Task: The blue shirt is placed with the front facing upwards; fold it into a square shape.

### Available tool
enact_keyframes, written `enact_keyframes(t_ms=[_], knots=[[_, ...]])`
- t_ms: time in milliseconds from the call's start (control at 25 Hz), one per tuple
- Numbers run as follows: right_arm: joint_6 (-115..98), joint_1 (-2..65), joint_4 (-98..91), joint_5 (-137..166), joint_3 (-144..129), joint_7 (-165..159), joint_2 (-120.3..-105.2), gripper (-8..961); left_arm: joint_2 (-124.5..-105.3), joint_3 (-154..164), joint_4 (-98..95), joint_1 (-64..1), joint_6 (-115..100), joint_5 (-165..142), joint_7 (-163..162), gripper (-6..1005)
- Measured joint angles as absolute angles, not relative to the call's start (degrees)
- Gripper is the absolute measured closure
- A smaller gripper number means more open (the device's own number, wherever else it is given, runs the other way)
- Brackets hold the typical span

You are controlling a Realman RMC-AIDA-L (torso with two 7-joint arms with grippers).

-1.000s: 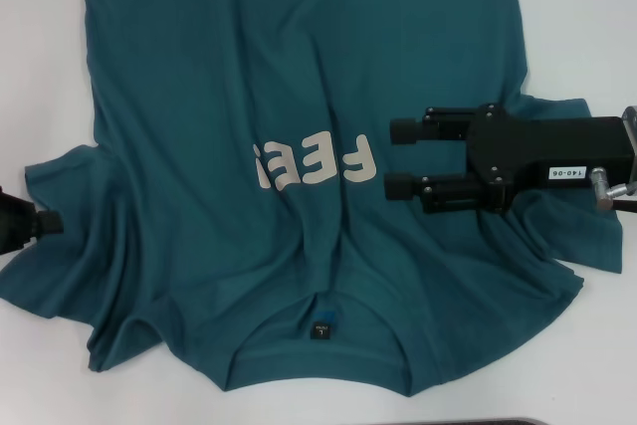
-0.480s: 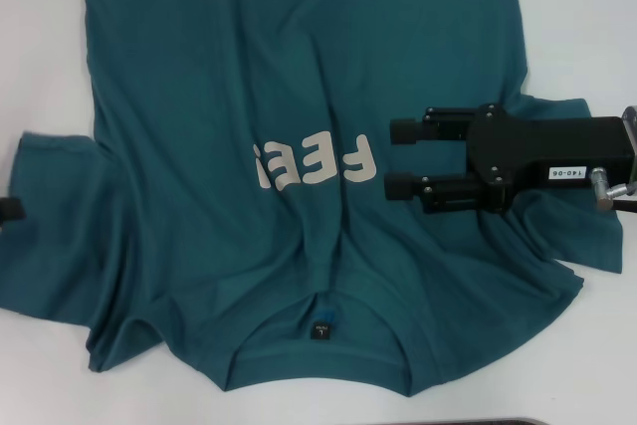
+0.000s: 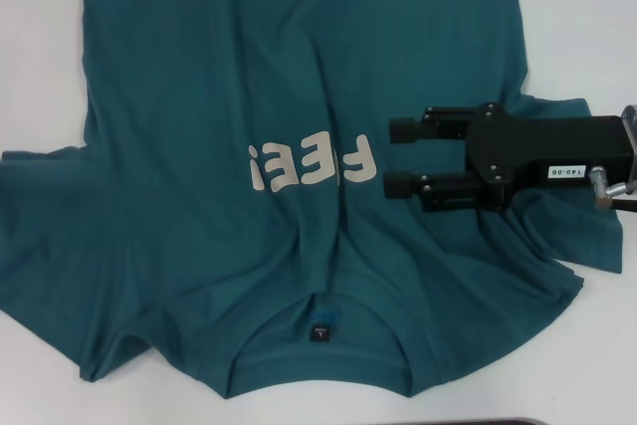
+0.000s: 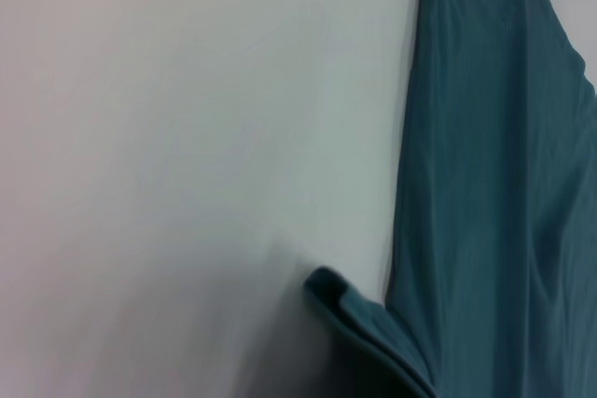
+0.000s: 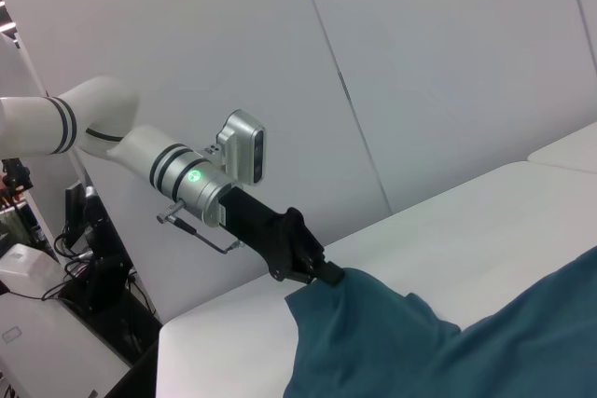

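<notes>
Pulled outward, the left sleeve of the blue shirt (image 3: 249, 97) now spreads flat on the counter (image 3: 582, 7); left tool (image 5: 315, 270) pinches its edge, right tool (image 3: 390, 158) hovers open. No fold made yet.

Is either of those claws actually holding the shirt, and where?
Yes: the left gripper pinches the shirt at its left sleeve edge. The right gripper is open above the chest, holding nothing.
</notes>
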State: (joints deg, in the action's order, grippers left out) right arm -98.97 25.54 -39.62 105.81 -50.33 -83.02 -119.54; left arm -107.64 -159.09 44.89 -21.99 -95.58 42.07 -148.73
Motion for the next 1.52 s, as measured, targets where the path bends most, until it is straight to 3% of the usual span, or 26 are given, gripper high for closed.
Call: enact_keyframes(t_ms=[280, 440, 640, 1000, 1200, 1520], knots=[[-99.0, 25.7, -39.7, 105.7, -50.2, -83.1, -119.53, 157, -107.40, -159.1, 47.0, -22.7, -99.0, 42.3, -150.0, 1000], [-99.0, 25.7, -39.6, 105.7, -50.2, -82.9, -119.53, 157, -108.19, -159.3, 48.6, -24.2, -103.6, 43.4, -151.1, 1000], [-99.0, 25.7, -39.6, 105.7, -50.2, -82.8, -119.53, 158, -109.87, -159.3, 48.9, -27.1, -106.8, 46.2, -153.2, 1000], [-99.0, 25.8, -39.5, 105.7, -50.2, -82.8, -119.53, 158, -115.81, -157.7, 47.7, -30.9, -102.2, 46.2, -154.2, 1000], [-99.0, 26.0, -39.5, 105.8, -50.2, -82.9, -119.53, 158, -116.83, -153.9, 43.2, -33.0, -96.9, 46.4, -152.5, 1000], [-98.9, 25.6, -39.5, 105.8, -50.2, -82.8, -119.46, 159, -117.17, -148.0, 45.6, -34.5, -97.4, 46.4, -150.0, 836]])
